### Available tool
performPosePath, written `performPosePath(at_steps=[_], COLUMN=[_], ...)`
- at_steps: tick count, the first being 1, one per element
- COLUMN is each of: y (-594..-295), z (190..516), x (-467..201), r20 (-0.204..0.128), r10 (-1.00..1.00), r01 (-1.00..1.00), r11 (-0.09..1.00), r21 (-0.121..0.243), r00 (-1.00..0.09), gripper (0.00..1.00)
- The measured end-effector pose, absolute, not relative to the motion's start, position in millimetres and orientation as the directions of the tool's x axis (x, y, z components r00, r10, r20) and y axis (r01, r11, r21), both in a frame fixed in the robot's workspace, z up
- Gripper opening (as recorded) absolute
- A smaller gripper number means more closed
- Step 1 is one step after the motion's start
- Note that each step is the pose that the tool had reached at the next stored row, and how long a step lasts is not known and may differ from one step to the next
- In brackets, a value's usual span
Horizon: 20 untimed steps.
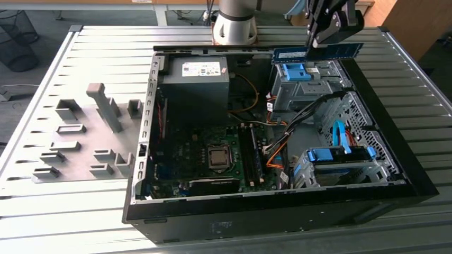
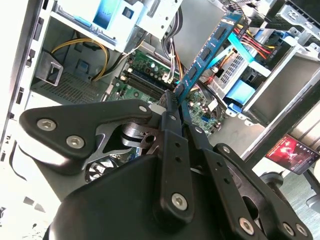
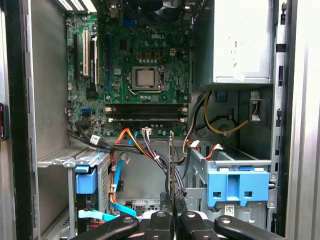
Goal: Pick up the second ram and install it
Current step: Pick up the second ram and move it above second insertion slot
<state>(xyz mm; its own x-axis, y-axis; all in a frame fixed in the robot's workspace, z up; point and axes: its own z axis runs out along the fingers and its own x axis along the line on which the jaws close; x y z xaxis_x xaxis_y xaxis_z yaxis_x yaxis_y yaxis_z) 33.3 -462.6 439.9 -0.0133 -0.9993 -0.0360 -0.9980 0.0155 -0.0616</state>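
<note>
Over the blue drive-bay clip [image 1: 293, 71] of the open computer case [image 1: 282, 217], gripper [image 1: 319, 45] is clamping the second ram [image 1: 318, 52], holding it airborne, well apart from the motherboard's memory slots [image 3: 145, 112].

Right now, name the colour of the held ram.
The second ram: blue, black chips; clearest in the second wrist view.

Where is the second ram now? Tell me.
In the exterior view, the second ram is clamped in the gripper above the far corner of the open case, toward the exterior view's right, just over a blue drive-bay clip.
</note>
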Motion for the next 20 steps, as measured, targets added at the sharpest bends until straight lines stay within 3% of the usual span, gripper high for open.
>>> performPosePath(at_steps=[20], y=[-462.6], z=[439.2], x=[31.3], r20=[-0.037], r10=[-0.999], r01=[-0.999], r11=[0.019], r21=[-0.033], r00=[-0.017], gripper=[0.14])
